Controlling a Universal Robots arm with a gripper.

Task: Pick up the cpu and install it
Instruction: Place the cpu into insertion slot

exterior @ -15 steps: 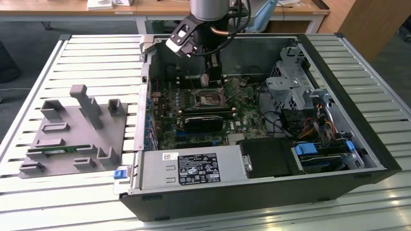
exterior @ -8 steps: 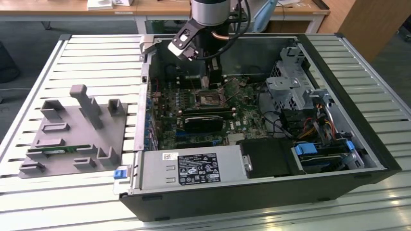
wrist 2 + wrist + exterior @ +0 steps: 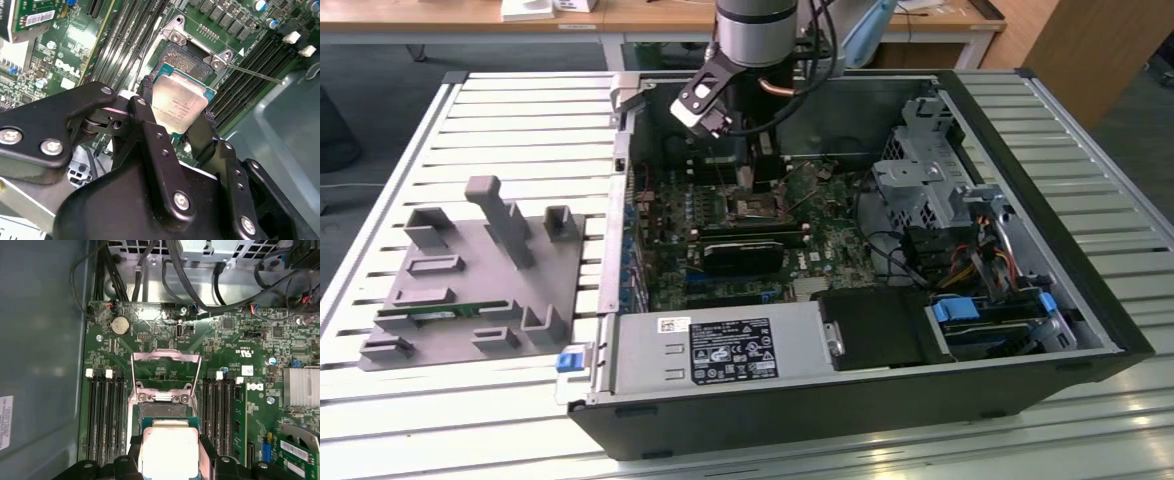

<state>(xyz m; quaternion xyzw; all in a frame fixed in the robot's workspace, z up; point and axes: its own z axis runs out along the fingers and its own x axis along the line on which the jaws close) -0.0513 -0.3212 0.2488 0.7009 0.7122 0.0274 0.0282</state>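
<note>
Gripper [image 3: 176,114] clamps cpu [image 3: 169,452] over open socket [image 3: 167,412] — memory slots [image 3: 105,410] flank it.

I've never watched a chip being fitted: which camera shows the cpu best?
The second wrist view: the cpu shows its silvery top plainly between the fingers, near the open socket. The first wrist view catches it glaring white, partly hidden by the fingers. In the exterior view it is too small to tell.

The hand [image 3: 176,109] clamps the cpu [image 3: 181,102] by two opposite edges between black fingers [image 3: 155,140], over the open socket [image 3: 189,61] on the green motherboard [image 3: 60,55], between memory slots [image 3: 250,67].
</note>
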